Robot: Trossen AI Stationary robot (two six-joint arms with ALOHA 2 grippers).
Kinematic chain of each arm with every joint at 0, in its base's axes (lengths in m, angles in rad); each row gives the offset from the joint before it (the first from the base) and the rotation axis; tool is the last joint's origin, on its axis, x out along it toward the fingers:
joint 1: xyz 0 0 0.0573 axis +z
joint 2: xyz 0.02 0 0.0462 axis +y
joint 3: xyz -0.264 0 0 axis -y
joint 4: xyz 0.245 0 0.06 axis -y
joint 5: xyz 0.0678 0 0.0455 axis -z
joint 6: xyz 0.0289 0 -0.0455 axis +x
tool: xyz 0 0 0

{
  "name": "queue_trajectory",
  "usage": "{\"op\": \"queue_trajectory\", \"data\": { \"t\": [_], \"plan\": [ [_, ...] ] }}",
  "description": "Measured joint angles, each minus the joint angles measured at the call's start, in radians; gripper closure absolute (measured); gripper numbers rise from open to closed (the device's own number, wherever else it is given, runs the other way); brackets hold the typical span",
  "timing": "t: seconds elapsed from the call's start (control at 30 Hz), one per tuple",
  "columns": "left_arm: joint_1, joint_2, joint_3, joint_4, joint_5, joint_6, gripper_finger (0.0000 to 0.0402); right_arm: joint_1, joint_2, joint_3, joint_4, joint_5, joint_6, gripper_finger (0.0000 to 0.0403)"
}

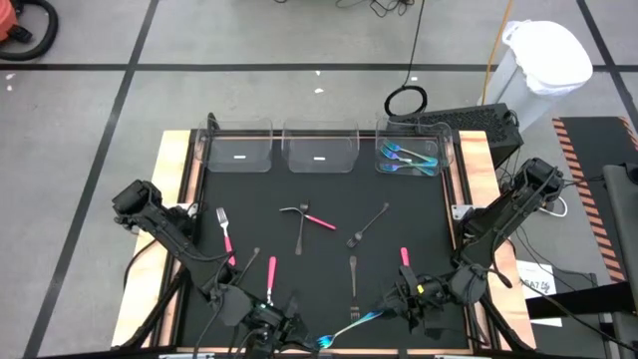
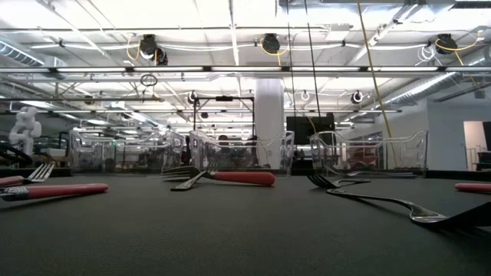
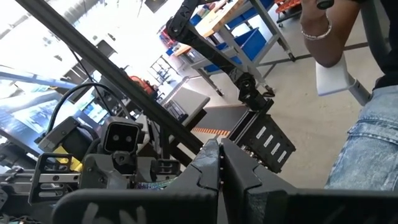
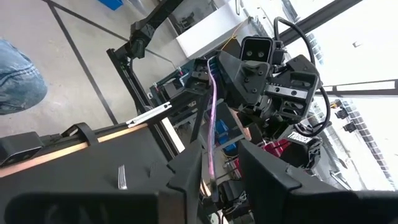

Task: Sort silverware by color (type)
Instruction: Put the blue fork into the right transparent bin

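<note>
High view: both arms meet at the near edge of the black surface (image 1: 319, 289). The left gripper (image 1: 267, 321) and right gripper (image 1: 409, 299) share an iridescent blue utensil (image 1: 351, 325) between them. 3 blue pieces (image 1: 409, 158) lie in the right bin (image 1: 444, 150); pink forks (image 1: 225, 234) and dark forks (image 1: 369, 227) are scattered on the surface.

Low view: pink handles and forks lie flat; the grippers are unseen.

Left wrist view: the left gripper's fingers (image 3: 211, 165) look pressed together.

Right wrist view: the right gripper (image 4: 214, 168) is narrowly spread around the thin utensil (image 4: 211, 118), apparently pinching it. If one side lets go while the other's pinch is loose, the slim piece could slip and fall off the near edge.
</note>
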Motion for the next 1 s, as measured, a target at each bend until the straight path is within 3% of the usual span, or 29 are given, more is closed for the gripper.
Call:
{"op": "queue_trajectory", "data": {
  "t": [0.5,0.8,1.0],
  "plan": [
    [0.000,0.000,0.000,0.000,-0.001,-0.003,0.0401,0.000,0.000,0.000,-0.028,0.001,-0.001,0.0393],
    [0.003,0.000,0.000,-0.022,-0.001,-0.003,0.0399,0.000,0.000,-0.001,-0.035,0.001,-0.001,0.0393],
    [0.013,0.000,0.000,-0.047,-0.066,0.000,0.0360,0.000,0.000,-0.002,-0.033,0.006,0.002,0.0398]
  ]
}}
